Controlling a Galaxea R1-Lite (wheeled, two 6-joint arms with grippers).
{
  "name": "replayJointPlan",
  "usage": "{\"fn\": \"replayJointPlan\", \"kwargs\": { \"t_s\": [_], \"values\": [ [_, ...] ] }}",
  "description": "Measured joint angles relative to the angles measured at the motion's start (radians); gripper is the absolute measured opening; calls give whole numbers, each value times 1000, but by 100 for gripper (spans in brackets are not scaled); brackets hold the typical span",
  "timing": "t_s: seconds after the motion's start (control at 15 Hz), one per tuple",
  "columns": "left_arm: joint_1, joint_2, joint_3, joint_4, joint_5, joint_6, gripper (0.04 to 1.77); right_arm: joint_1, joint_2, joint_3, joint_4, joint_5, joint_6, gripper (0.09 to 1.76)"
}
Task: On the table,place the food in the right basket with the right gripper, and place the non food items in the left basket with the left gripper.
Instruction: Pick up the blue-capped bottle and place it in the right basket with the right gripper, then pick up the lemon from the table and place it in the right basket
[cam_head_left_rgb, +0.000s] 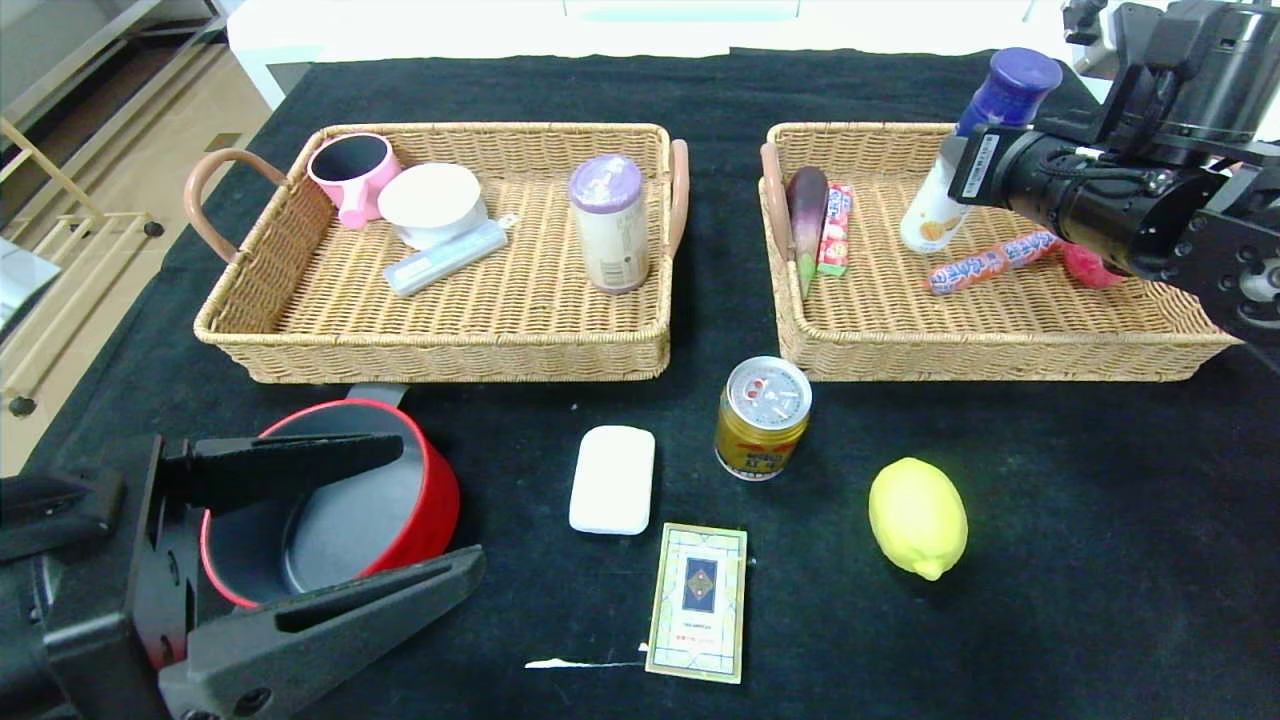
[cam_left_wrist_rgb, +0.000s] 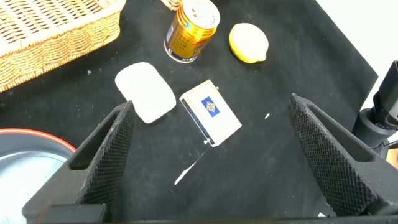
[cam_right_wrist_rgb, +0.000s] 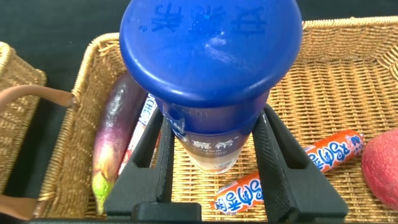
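Note:
My right gripper (cam_right_wrist_rgb: 214, 119) is shut on the tall white-and-blue bottle (cam_head_left_rgb: 1006, 88) just below its dark blue cap. It holds the bottle tilted inside the right basket (cam_head_left_rgb: 1000, 356), with the bottle's base low over the wicker floor. At the front left of the table (cam_head_left_rgb: 1100, 560), my left gripper (cam_head_left_rgb: 440, 505) is open and holds nothing. One finger lies over the red pot (cam_head_left_rgb: 437, 490) and the other lies in front of it. The white block (cam_head_left_rgb: 612, 478), card box (cam_head_left_rgb: 698, 600), gold can (cam_head_left_rgb: 763, 418) and lemon (cam_head_left_rgb: 918, 516) lie on the cloth in front of the baskets. The left basket (cam_head_left_rgb: 450, 352) stands at the back left.
The left basket holds a pink cup (cam_head_left_rgb: 350, 175), a white round tub (cam_head_left_rgb: 432, 203), a pale blue tube (cam_head_left_rgb: 445, 258) and a purple-capped canister (cam_head_left_rgb: 610, 222). In the right basket lie an eggplant (cam_head_left_rgb: 806, 215), a red snack pack (cam_head_left_rgb: 835, 228), an orange sausage (cam_head_left_rgb: 990, 262) and a pink fruit (cam_head_left_rgb: 1090, 268).

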Motion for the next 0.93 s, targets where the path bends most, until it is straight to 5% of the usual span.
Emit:
{"fn": "replayJointPlan", "kwargs": {
  "t_s": [0.2, 0.6, 0.93],
  "values": [
    [0, 0, 0, 0, 0, 0, 176, -3, 2, 4, -1, 1, 1, 83],
    [0, 1, 2, 0, -2, 0, 176, -15, -4, 22, -3, 1, 2, 129],
    [0, 2, 3, 0, -1, 0, 176, -3, -56, 89, 2, 4, 0, 148]
  ]
}}
